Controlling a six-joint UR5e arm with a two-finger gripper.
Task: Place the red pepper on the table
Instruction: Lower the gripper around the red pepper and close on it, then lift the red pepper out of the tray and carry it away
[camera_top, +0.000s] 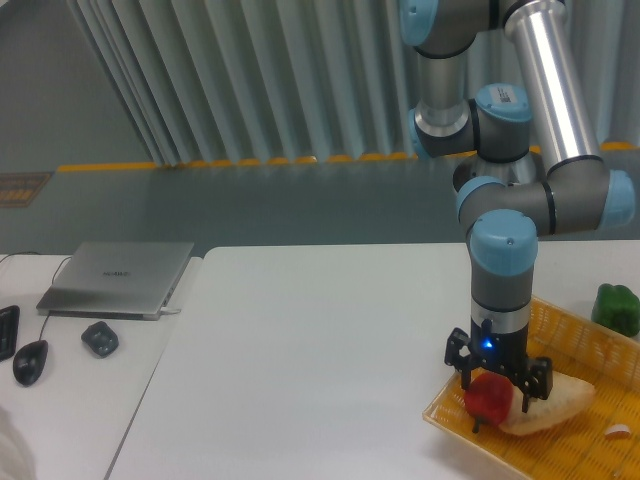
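The red pepper (486, 402) lies in the near left corner of the yellow woven basket (560, 452), against a pale bread piece (556, 404). My gripper (495, 393) points straight down over the pepper. Its two fingers are spread and stand on either side of the pepper's top, so it looks open. The pepper's dark stem points down towards the basket's front edge. The white table (300, 360) stretches out to the left of the basket.
A green pepper (617, 307) sits on the table beyond the basket's far right side. A small white piece (620, 432) lies in the basket. On a side table to the left are a laptop (118, 277), a mouse (30, 362) and a small dark object (100, 339).
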